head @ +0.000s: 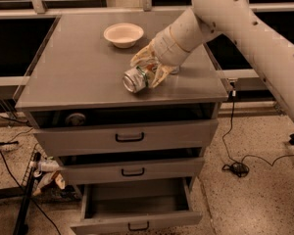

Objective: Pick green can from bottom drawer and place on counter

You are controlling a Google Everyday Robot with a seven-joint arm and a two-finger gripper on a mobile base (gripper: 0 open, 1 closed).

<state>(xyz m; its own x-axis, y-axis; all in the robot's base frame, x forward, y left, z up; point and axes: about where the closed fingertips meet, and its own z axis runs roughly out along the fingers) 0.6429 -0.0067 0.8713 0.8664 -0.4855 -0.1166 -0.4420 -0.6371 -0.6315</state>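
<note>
Green can lies on its side on the counter, close to the front edge and right of the middle, its silvery end turned to the front left. My gripper is right at it, and my two pale fingers are opening at the can's far end, one on each side, while the can rests on the grey top.

Nearest of all, the bottom drawer stands pulled well out, its grey floor showing. Above it, the middle drawer sits with a dark gap over its front. The top drawer is also out a little, and in the gap at its left a small round thing lies inside; I cannot tell what it is.

Farther back on the counter, a cream bowl stands upright, behind the can and apart from it.
</note>
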